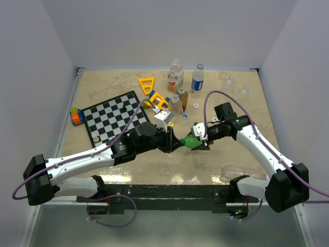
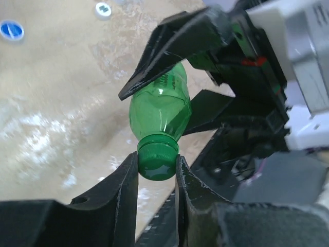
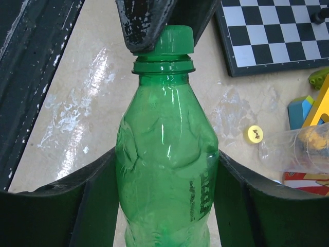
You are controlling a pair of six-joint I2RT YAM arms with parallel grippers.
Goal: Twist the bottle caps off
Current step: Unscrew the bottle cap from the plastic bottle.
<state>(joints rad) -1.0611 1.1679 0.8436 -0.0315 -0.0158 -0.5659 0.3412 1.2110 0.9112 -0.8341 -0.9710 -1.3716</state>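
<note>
Pinched shut on the green cap (image 3: 174,40) with the left gripper (image 2: 157,164); clamped round the body of the green bottle (image 2: 159,108) with the right gripper (image 3: 165,180). Held sideways over the tan table (image 1: 226,103), right of the chessboard (image 1: 115,116).

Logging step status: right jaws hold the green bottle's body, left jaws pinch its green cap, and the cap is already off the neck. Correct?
Not quite. The green cap is still on the neck of the green bottle, just above the collar ring; the right wrist view shows it. Rest stands: right jaws hold the body, left jaws pinch the cap.
</note>
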